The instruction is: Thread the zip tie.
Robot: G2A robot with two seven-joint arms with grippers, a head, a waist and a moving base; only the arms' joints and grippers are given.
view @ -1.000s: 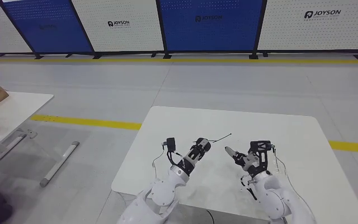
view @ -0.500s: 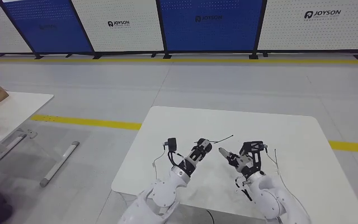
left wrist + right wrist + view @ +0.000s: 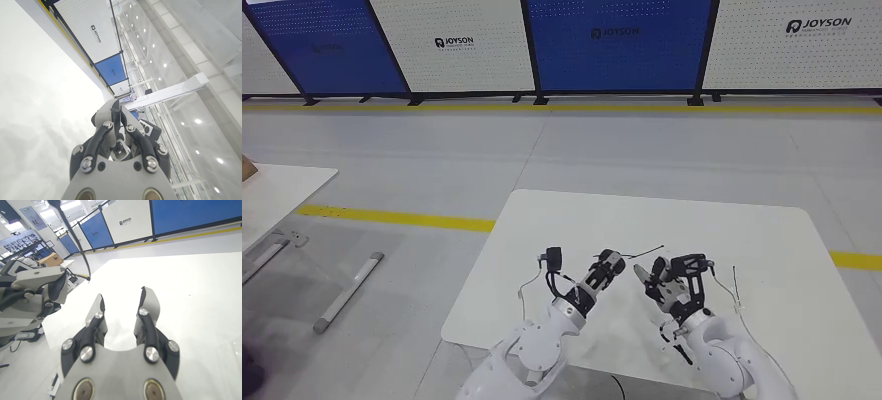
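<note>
A thin black zip tie (image 3: 642, 251) hangs over the white table (image 3: 762, 230), one end pinched in my left gripper (image 3: 609, 263). In the left wrist view the left gripper (image 3: 117, 108) is shut on the black strap (image 3: 115, 109). From the right wrist view the zip tie (image 3: 75, 239) curves up and away from the left gripper (image 3: 63, 275), its head end high above the table. My right gripper (image 3: 122, 292) stands open and holds nothing, just beside the left gripper and short of the strap. The top view places the right gripper (image 3: 652, 272) under the strap's free end.
Thin cables (image 3: 734, 280) trail on the table beside the right arm. A second white table (image 3: 282, 190) stands far left, with a metal bar (image 3: 347, 292) on the floor between. Blue and white panels (image 3: 622, 45) wall off the back.
The right arm has moved left, bringing its open gripper close to the left gripper. The left gripper has edged slightly right with the zip tie.
</note>
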